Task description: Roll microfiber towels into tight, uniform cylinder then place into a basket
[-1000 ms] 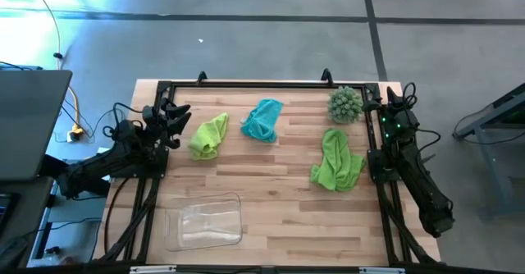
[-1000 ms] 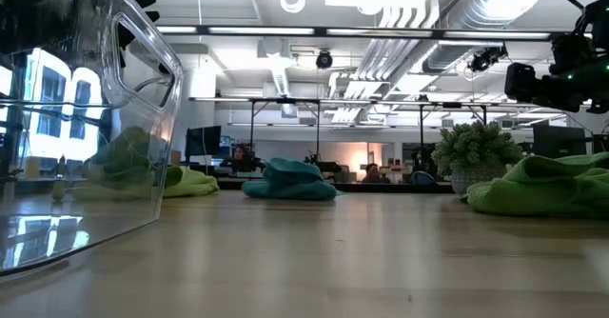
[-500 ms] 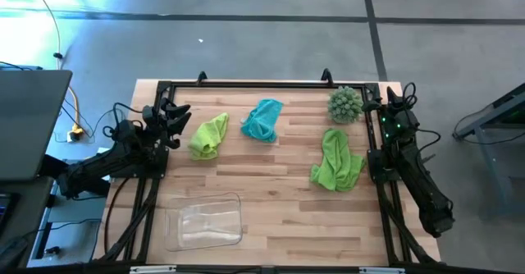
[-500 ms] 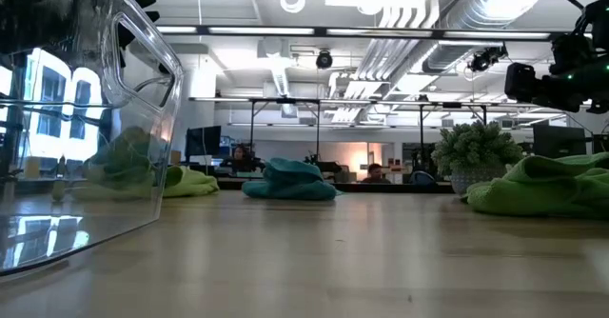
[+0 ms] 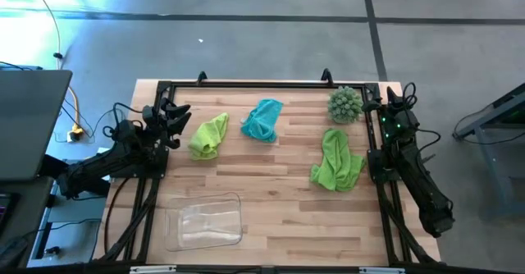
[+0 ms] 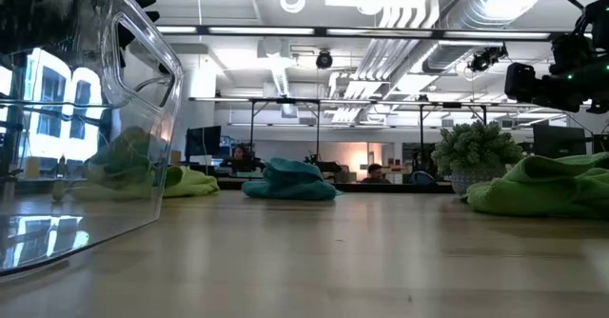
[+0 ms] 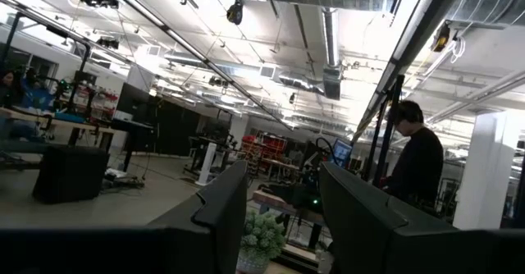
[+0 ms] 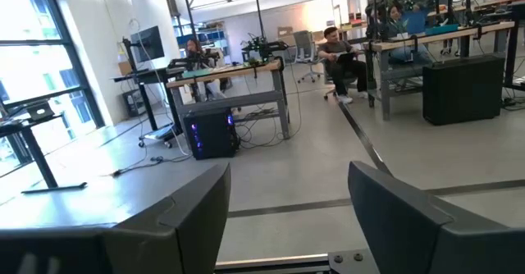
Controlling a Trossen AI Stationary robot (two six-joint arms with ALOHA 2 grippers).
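Observation:
Three microfiber towels lie crumpled on the wooden table: a lime green one (image 5: 209, 136) at the far left, a teal one (image 5: 263, 119) at the far middle, and a second lime green one (image 5: 337, 161) at the right. The clear basket (image 5: 203, 221) stands near the front left edge. My left gripper (image 5: 175, 111) hovers open at the table's left edge, beside the left lime towel. My right gripper (image 5: 387, 100) hovers open at the far right corner. In the wrist views the left gripper (image 7: 283, 216) and the right gripper (image 8: 287, 216) have nothing between their fingers.
A grey-green potted plant sits at the far right, beside the right arm, and also shows in the left wrist view (image 7: 261, 237). A black frame (image 5: 262, 83) runs along the table's far edge. People sit and stand in the room beyond (image 7: 414, 163).

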